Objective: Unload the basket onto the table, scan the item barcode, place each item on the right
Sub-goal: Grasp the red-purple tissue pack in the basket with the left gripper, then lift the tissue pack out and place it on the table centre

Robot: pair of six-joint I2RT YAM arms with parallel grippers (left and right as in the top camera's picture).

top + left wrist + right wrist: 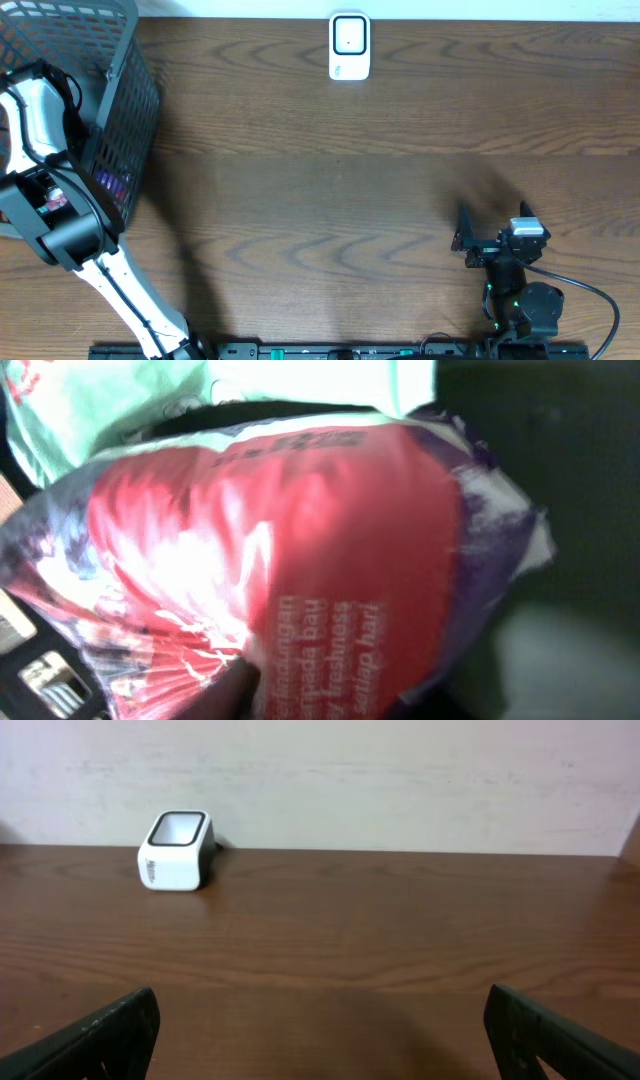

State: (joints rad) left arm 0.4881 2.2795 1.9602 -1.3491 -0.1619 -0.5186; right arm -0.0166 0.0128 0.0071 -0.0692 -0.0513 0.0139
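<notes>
Left arm (60, 235) folded at left edge of frame, elbow low, jaws not discernible. Right arm (530, 300) lower right; right gripper (320, 1010) spread wide.

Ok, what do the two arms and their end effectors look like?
The left arm has white links with black joints and a black cable. The right arm is black, with a grey block on top, green lights and a black lead curving off. Its end effector has two dark fingers.
</notes>
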